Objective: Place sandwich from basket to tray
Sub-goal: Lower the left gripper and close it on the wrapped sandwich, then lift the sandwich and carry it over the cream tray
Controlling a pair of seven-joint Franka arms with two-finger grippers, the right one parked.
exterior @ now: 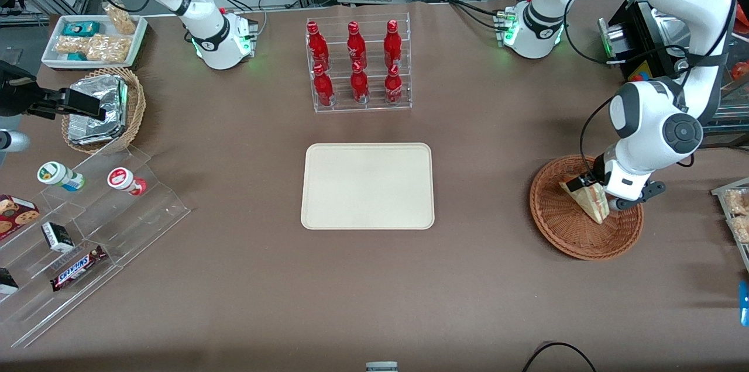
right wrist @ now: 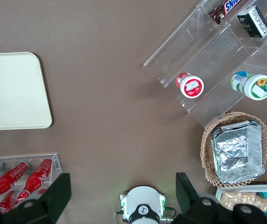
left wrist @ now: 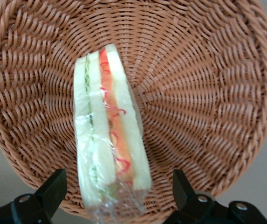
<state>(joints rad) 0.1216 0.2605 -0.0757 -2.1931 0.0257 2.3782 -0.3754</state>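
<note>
The sandwich [exterior: 587, 202], a plastic-wrapped wedge of white bread with red and green filling, stands on edge in the reddish-brown wicker basket [exterior: 579, 243] toward the working arm's end of the table. My gripper [exterior: 597, 193] is above the basket and open, with one black finger on each side of the sandwich [left wrist: 110, 135] and a gap between each and the bread. The woven floor of the basket [left wrist: 208, 93] shows all around the wedge. The cream-beige tray [exterior: 367, 186] lies bare at the table's middle and also shows in the right wrist view [right wrist: 12, 91].
A clear rack of red bottles [exterior: 358, 65] stands farther from the front camera than the tray. Toward the parked arm's end are a tan basket of foil packets [exterior: 105, 109], a white tray of snack bags [exterior: 93, 38] and a stepped acrylic shelf [exterior: 88, 226] with cups and snacks.
</note>
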